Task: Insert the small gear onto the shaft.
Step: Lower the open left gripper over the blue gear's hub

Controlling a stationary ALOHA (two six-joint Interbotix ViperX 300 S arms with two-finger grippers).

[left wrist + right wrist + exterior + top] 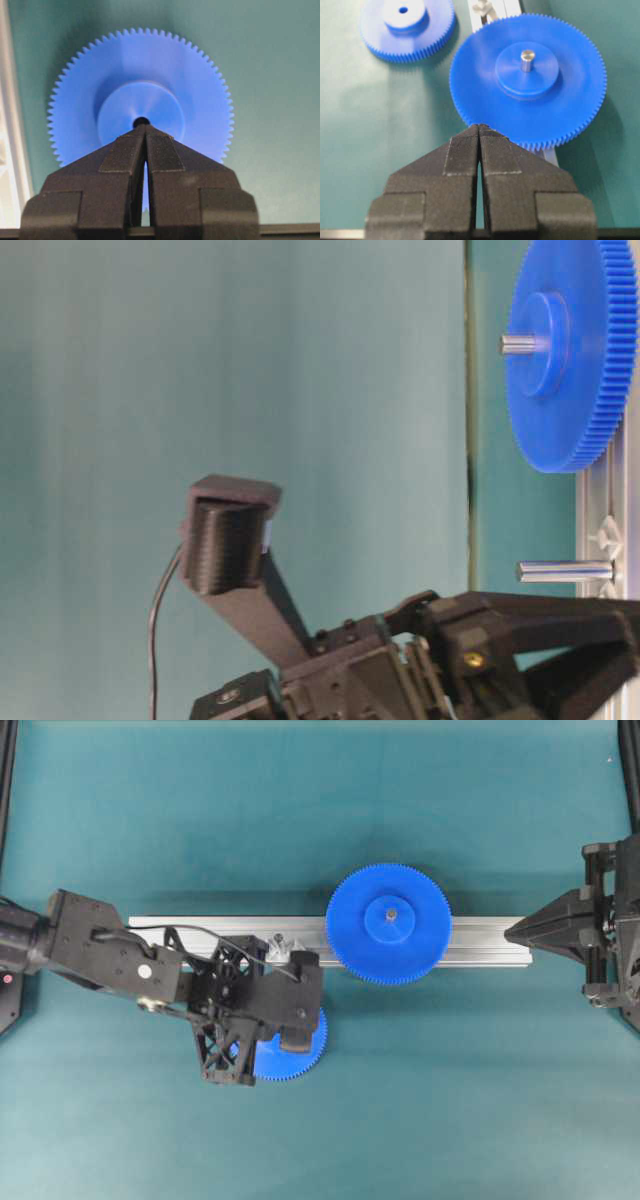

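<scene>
1. The step in hand looks like the approach to the pick-up; the left pincer [145, 131] hangs over the small gear [140, 97] with its jaws pressed together and nothing between them, its tips right at the gear's centre hole in the left wrist view; whether they touch the hub I cannot tell.
2. The small gear lies flat on the green table [450, 1100], just beside the near edge of the aluminium bar [480, 942], hub upward; it is not yet on the shaft [565, 571].
3. The shaft stands bare on the bar, between the left arm and the large gear [389, 923], which sits on the bar with its own grey pin through the hub.
4. The right pincer [512, 932] rests at the far end of the bar, jaws closed and empty, well apart from the small gear.
5. The next move, as I judge it, calls for the left jaws to part and take the hub or rim; then a lift, a short carry to the bar, and a careful lining-up of the small hole over the thin pin.
6. Hard to make out: from overhead the left arm covers most of the small gear and nearly all of the shaft; the table-level view cuts off the pincer's tips and the gear.
</scene>
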